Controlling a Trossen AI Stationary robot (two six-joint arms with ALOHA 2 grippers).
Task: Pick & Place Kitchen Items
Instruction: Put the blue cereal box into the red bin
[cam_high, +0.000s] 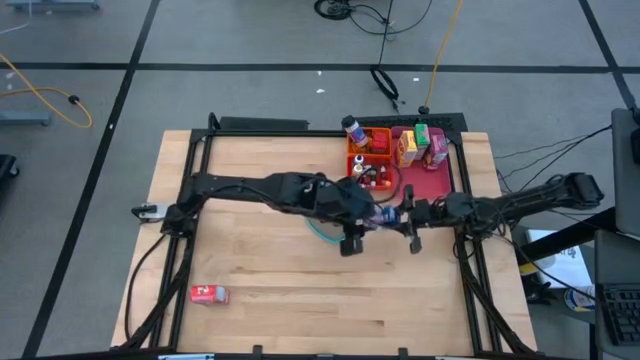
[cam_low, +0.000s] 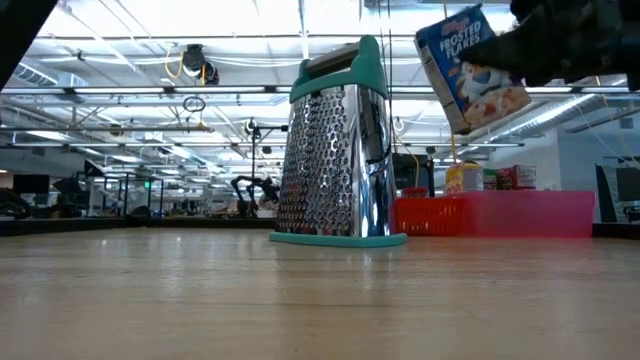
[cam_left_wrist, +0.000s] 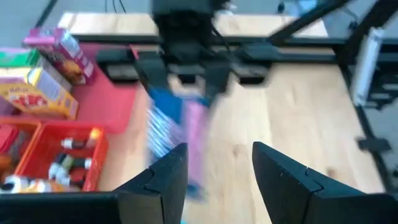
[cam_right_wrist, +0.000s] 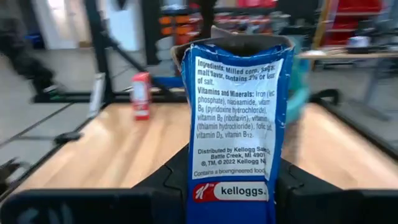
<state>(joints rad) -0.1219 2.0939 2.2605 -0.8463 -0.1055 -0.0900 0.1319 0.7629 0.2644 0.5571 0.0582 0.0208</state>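
Right gripper: we see its jaws closed on the blue cereal box, one on each broad side, the box standing upright between them with its ingredients panel facing the wrist camera.
Blue cereal box, position: in the low view it hangs tilted in the air, well clear of the table; from above it sits between the two grippers, just in front of the trays.
Left gripper: we see its jaws parted with nothing between them, pointing toward the right gripper and the held box; from above it is near the table's middle.
Grater: stands upright on the table, metal with a teal top and base, beside the left gripper.
Orange tray: at the far edge, holding small bottles; one bottle stands at its far corner.
Pink tray: touching the orange tray's right side, carrying a yellow box, a green box and a pink-red box.
Red box: lies alone near the front left of the table, well apart from the rest.
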